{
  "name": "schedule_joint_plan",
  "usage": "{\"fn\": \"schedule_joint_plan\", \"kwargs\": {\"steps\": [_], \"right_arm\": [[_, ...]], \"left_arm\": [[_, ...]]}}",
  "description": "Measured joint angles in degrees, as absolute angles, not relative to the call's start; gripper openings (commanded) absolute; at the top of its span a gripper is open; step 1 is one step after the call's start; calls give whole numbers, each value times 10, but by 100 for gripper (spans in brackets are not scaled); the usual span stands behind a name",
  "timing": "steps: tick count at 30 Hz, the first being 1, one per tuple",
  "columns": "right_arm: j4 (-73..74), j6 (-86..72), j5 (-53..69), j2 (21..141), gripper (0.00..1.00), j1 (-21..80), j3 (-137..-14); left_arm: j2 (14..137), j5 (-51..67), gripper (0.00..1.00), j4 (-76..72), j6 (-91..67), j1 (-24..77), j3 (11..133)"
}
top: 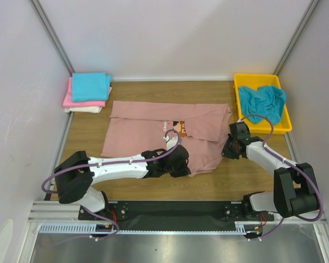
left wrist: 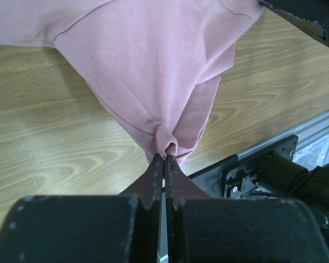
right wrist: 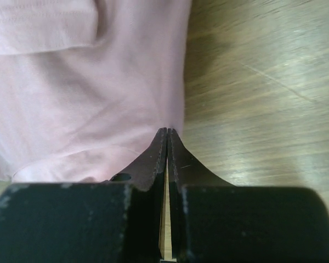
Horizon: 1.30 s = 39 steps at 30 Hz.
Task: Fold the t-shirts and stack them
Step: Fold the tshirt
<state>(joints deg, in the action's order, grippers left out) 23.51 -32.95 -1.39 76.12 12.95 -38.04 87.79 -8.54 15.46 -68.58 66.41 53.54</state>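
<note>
Left arm (top: 118, 163), lower left of overhead view: white links, black joint housings, purple cable (top: 44, 185) looped along it. Right arm (top: 266, 155), lower right: same build, purple cable arching over the wrist. Left gripper (left wrist: 164, 159) and right gripper (right wrist: 167, 131), bottom centre of the wrist views: dark tapered fingers (left wrist: 152, 183) on matte black blocks.

Pink shirt (top: 153, 131), centre of frame: matt, fine-knit cloth, softly creased. Table (top: 85, 137): wood grain, smooth, faint sheen. Tray (top: 255, 78), upper right: glossy yellow plastic, holding a crumpled teal shirt (top: 263, 98), matt cloth. Base plate (top: 175, 249), bottom edge: brushed metal.
</note>
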Motion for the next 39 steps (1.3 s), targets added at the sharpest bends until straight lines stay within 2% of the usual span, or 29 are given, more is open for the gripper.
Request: {"fn": "schedule_joint_plan", "kwargs": {"steps": [13,20,23,24,26,27,28,30,33,39], "right_arm": [[219,-324,-25,799,0,118,-383],[209,-324,-25,812,0,118,-393],[230,-323,-25,811,0,118,-399],[241,-323,-26,807,0,118,-402],[268,-323,-25,789,1,118,-406],[284,-323,-25,774,2,118,-410],[298,-323,-24,755,3,118,-416],[319,-324,-17,714,7,119,-430],[328,-329,1,670,8,128,-451],[301,-369,22,665,5,188,-436]], "left_arm": [[753,-58,0,200,-686,664,504],[749,-49,3,238,-679,664,480],[753,-37,19,252,-651,665,483],[758,-32,38,259,-638,665,487],[774,-25,55,284,-605,666,508],[784,-26,70,301,-590,668,524],[790,-28,75,314,-577,668,537],[797,-48,81,355,-545,668,574],[791,-79,79,384,-502,647,617],[790,-121,79,341,-436,520,625]]}}
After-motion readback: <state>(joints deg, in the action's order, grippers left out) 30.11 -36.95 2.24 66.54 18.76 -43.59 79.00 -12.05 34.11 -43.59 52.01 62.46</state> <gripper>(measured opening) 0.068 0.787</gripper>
